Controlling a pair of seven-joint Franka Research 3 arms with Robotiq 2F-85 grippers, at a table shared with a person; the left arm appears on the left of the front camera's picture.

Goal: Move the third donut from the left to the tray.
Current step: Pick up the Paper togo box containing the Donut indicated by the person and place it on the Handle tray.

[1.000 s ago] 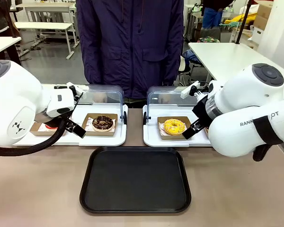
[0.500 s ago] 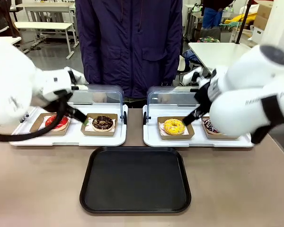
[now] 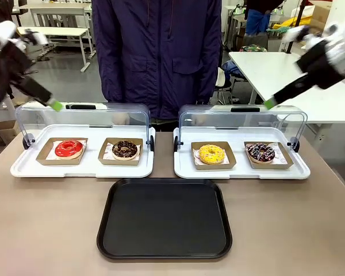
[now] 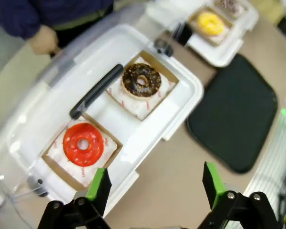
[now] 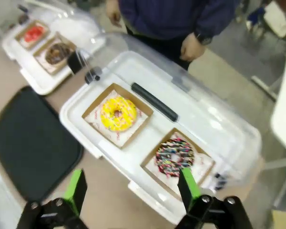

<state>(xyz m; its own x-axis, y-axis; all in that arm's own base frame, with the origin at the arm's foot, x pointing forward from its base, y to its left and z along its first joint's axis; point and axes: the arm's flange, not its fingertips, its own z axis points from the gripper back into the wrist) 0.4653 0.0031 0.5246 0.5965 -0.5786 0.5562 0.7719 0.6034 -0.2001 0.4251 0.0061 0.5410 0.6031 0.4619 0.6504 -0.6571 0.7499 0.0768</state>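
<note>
The third donut from the left (image 3: 211,153) has yellow icing and sits in a brown cardboard holder, in the white tray on the right. It also appears in the right wrist view (image 5: 117,113) and far off in the left wrist view (image 4: 209,22). The black tray (image 3: 164,217) lies bare at the table's near middle. My right gripper (image 5: 132,188) is open, high above the yellow donut and the sprinkled chocolate one. My left gripper (image 4: 156,186) is open too, high over the left white tray. Neither gripper holds or touches anything.
A red donut (image 3: 68,148) and a chocolate donut (image 3: 125,149) sit in the left white tray (image 3: 83,168). A sprinkled chocolate donut (image 3: 260,152) is in the right white tray (image 3: 241,171). Both clear lids stand raised at the back. A person (image 3: 158,52) stands at the far side.
Both arms have lifted up and swung outward, from low in front of the white trays to the upper corners of the front view. The donuts have not moved.
</note>
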